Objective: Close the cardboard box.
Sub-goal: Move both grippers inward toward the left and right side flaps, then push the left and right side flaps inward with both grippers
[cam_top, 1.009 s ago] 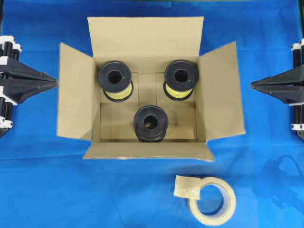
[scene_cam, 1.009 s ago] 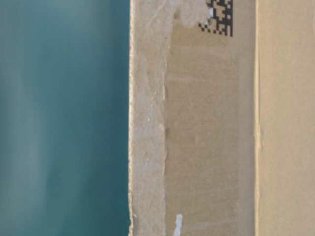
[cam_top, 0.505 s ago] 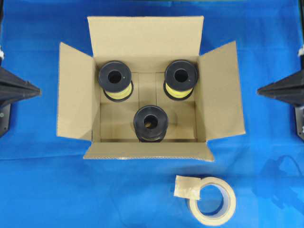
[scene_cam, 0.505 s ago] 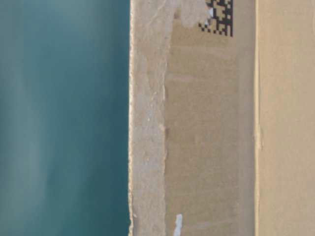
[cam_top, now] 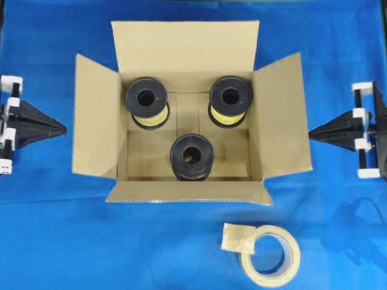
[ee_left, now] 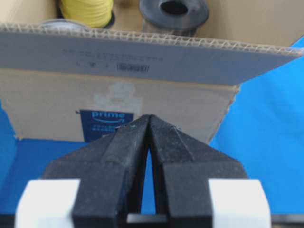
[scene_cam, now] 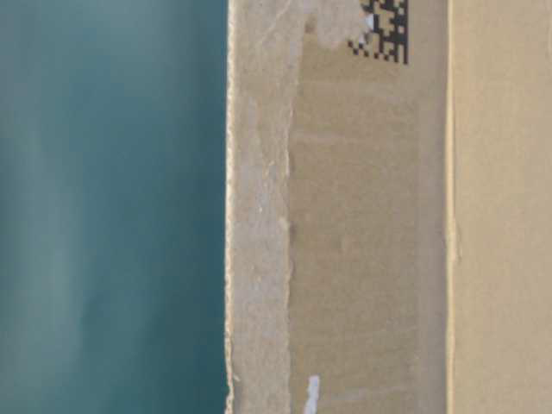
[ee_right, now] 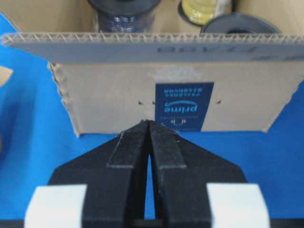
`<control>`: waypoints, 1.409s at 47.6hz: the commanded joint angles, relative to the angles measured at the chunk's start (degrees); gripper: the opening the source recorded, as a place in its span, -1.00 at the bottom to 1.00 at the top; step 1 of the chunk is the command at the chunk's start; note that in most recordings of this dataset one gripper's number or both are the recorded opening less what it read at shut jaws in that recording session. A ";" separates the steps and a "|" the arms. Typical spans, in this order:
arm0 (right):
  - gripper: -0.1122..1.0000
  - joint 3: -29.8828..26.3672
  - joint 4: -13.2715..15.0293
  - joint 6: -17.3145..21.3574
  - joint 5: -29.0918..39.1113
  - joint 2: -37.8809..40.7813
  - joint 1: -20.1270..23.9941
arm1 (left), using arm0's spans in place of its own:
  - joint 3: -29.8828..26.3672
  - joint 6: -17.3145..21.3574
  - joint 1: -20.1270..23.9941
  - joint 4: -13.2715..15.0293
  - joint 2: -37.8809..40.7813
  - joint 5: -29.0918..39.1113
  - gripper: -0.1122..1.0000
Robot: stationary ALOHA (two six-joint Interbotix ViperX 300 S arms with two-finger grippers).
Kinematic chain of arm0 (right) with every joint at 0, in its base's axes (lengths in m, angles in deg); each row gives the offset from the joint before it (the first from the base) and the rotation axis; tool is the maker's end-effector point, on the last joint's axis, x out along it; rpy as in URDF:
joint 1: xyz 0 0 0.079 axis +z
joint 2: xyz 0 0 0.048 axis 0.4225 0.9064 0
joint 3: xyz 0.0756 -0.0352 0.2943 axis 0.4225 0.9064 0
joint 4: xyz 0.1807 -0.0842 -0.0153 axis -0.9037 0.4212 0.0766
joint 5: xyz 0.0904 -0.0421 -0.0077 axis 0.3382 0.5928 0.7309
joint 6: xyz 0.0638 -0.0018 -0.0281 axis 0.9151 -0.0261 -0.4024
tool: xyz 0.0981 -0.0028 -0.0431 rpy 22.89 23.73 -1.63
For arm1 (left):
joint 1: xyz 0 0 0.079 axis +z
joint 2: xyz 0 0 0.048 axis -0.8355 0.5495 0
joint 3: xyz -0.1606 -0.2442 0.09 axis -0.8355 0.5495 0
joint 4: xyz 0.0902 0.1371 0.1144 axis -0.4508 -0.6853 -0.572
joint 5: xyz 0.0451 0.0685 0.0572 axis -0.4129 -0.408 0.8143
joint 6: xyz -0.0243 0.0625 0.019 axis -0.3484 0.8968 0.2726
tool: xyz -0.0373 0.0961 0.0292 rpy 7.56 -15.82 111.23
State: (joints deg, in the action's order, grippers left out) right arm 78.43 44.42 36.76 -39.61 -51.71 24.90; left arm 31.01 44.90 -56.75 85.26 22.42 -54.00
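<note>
- Blue cloth (cam_top: 54, 241) covers the desk across the whole overhead view.
- Box (cam_top: 97, 130): stands at the middle of the cloth, slightly toward the far edge, with all four flaps spread outward and the inside exposed.
- Box contents: three black spools standing upright, two at the far side, left (cam_top: 147, 98) and right (cam_top: 230, 96), both wound with yellow thread, and one (cam_top: 192, 156) at the near side.
- Box exterior: blue printed labels on the side walls, one (ee_left: 105, 124) in the left wrist view, one (ee_right: 184, 107) in the right; a black-and-white code mark (scene_cam: 384, 30) in the table-level view.
- Left gripper (cam_top: 62, 127): just beside the left flap, apart from it, tip pointing at it; jaws pressed together, holding nothing.
- Right gripper (cam_top: 311, 134): tip at the right flap's outer edge, contact not discernible; jaws pressed together, holding nothing.
- Tape roll (cam_top: 272, 254): lies flat near the front edge, right of centre, well apart from the box.
</note>
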 commanded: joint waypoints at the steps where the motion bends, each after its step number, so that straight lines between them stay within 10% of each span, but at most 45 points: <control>1: -0.79 -0.35 -0.26 0.09 -3.60 3.52 -0.09 | -0.09 -0.18 0.18 0.09 3.34 -3.34 -0.80; 27: -0.79 -9.05 0.62 -1.49 -10.11 13.71 -0.09 | -3.43 0.35 0.18 0.09 15.29 -20.74 -0.80; 67: -0.79 -27.69 0.97 -3.52 -13.54 37.18 -3.78 | -24.08 2.72 3.60 0.00 48.34 -23.82 -0.80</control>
State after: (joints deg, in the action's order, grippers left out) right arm 52.68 45.56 33.33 -52.27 -15.76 21.83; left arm 8.86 47.53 -53.41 85.26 69.18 -77.38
